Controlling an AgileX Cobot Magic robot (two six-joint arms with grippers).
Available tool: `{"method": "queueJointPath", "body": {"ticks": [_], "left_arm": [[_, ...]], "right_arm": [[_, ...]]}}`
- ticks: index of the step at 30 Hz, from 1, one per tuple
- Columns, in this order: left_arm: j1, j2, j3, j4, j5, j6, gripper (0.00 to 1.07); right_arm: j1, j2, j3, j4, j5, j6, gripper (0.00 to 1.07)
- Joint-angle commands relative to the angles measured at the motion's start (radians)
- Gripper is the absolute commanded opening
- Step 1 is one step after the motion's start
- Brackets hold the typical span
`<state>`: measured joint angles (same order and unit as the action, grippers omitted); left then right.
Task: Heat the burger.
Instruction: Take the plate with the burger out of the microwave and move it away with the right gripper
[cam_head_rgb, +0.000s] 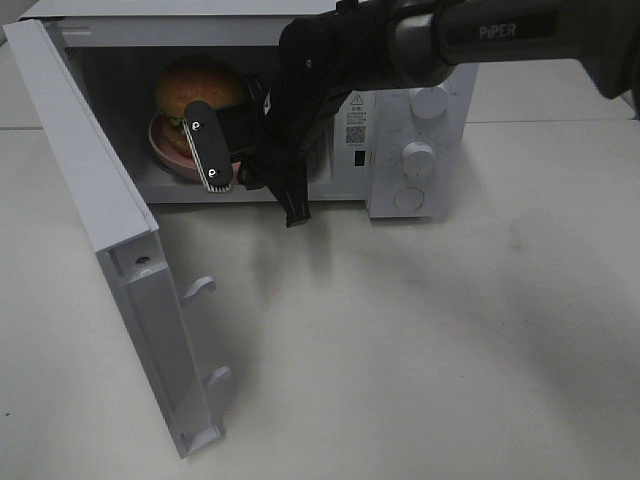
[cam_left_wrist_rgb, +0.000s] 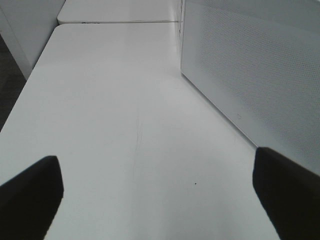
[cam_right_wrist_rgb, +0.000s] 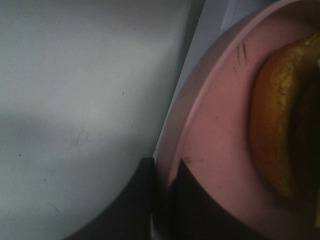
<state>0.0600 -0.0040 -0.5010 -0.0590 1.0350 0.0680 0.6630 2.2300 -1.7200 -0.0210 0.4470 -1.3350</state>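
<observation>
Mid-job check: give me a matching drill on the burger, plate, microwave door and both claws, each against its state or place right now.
1. burger
2. pink plate
3. microwave door
4. left claw
5. right claw

a. swung open
b. jaws wide over bare table
c. sits on the plate, inside the microwave
d. pinched at its rim
e. shut on the plate rim

Pairs: 1-c, 2-d, 3-a, 4-b, 5-e

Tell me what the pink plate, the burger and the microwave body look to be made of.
Shallow pink plate: likely matte plastic or melamine, going by its dull, finely scuffed surface.
Tall round burger: the glossy, even golden bun suggests a plastic or rubber replica, though real bread cannot be ruled out.
White box-shaped microwave: smooth, uniform white casing, probably painted metal or plastic.
</observation>
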Motion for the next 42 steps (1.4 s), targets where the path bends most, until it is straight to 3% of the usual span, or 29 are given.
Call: {"method": "queueJointPath", "body": {"ticks": [1,42], "left_arm": [[-0.008,-0.023,0.004,-0.001,-0.006,-0.005,0.98],[-0.008,-0.023,0.004,-0.001,-0.006,-0.005,0.98]], "right_arm": [[0.002,-0.053,0.026,-0.001,-0.093,-0.021,0.00],[0.002,-0.415,0.573,0.006,-0.293,-0.062,0.00]]}}
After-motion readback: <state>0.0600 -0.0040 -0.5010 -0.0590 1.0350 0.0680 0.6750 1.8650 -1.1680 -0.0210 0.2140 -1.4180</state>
